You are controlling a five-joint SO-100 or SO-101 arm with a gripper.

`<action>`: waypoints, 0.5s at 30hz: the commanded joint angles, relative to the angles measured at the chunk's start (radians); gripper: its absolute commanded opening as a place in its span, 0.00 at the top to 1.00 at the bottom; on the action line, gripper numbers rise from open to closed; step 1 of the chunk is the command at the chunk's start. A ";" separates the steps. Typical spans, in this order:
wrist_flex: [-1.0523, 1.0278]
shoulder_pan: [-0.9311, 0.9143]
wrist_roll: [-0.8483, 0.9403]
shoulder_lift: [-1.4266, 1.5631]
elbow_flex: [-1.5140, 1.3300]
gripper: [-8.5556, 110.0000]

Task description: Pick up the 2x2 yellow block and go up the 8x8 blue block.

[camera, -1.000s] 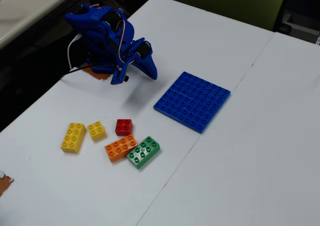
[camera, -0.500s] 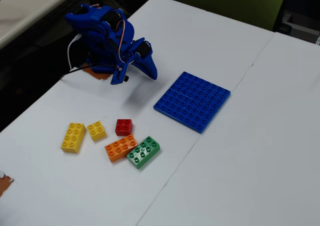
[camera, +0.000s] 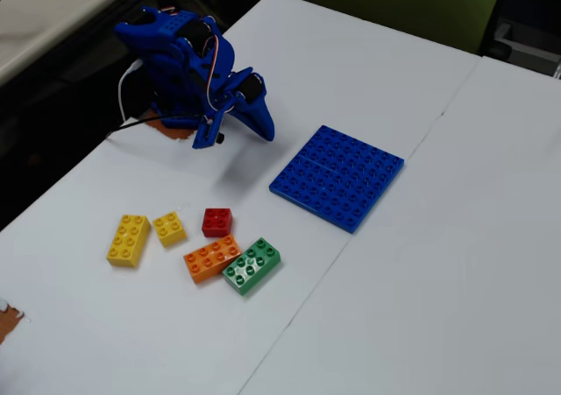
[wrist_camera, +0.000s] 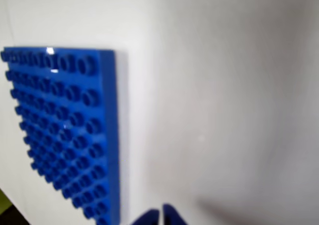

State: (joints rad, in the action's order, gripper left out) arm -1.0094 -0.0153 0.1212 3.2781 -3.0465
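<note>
The pick-up has not begun: the arm sits folded near its base, and the gripper (camera: pixel 263 130) hangs empty above bare table, touching nothing. In the wrist view its tips nearly meet, so the jaws look pressed together. The yellow block (camera: pixel 169 228) lies well apart, between the long yellow brick (camera: pixel 129 239) and red brick (camera: pixel 216 222). The next move likely calls for reaching out there and spreading the jaws. The blue plate (camera: pixel 337 177) waits empty.
</note>
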 commanded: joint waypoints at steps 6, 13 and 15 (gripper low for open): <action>0.141 0.005 0.787 0.044 0.021 0.93; -0.044 0.009 1.356 0.044 0.110 0.92; -0.127 -0.008 1.476 0.044 0.137 0.91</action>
State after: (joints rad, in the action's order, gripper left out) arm -1.0477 -0.0092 1.4220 3.2781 -2.9805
